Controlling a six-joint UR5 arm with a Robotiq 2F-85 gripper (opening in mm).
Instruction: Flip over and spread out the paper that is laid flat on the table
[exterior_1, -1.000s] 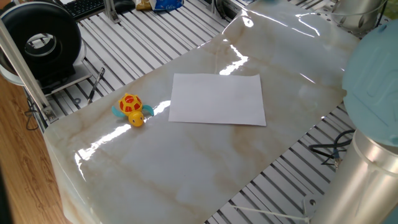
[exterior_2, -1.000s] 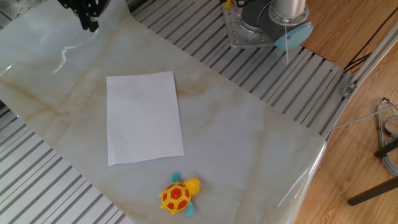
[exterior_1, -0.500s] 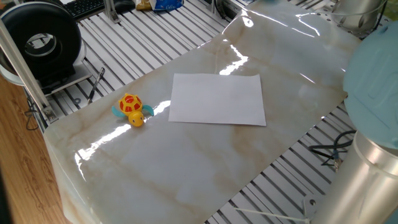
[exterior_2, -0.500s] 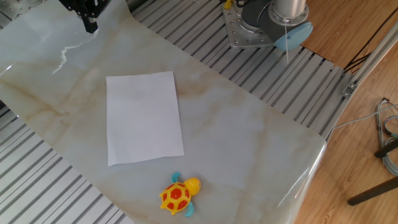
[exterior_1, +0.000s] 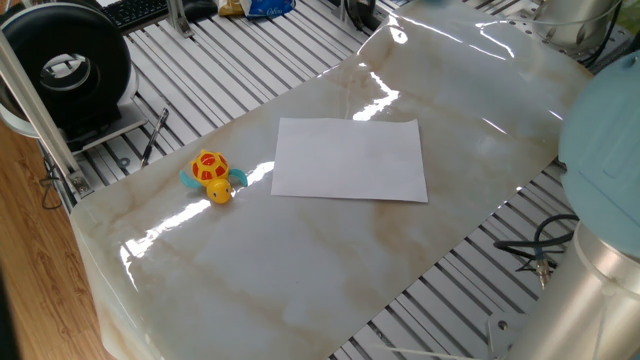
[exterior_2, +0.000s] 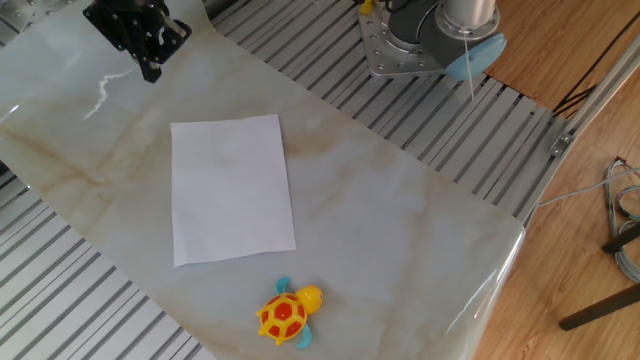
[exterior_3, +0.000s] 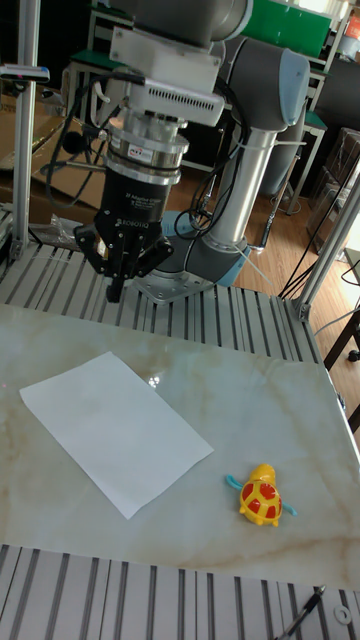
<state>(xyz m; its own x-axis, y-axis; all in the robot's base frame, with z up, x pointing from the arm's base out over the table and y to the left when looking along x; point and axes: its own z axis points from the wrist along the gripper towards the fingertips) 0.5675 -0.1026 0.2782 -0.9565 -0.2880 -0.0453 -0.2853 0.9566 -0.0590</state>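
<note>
The paper (exterior_1: 350, 160) is a blank white sheet lying flat near the middle of the table (exterior_1: 300, 270). It also shows in the other fixed view as the paper (exterior_2: 230, 188) and in the tall view as the paper (exterior_3: 115, 430). My gripper (exterior_3: 117, 290) hangs in the air above the table's far edge, behind the sheet and apart from it. Its black fingers are pressed together with nothing between them. In the other fixed view my gripper (exterior_2: 150, 70) sits at the top left, beyond the sheet's short edge.
A small yellow toy turtle (exterior_1: 210, 175) with a red shell stands on the table (exterior_2: 400, 230) beside the paper. The arm's base (exterior_2: 430, 40) is bolted to the grey slatted frame (exterior_2: 80, 300). A black reel (exterior_1: 65, 65) sits off the table.
My gripper has come lower and further into the other fixed view, toward the paper's far edge. The paper and the turtle have not moved.
</note>
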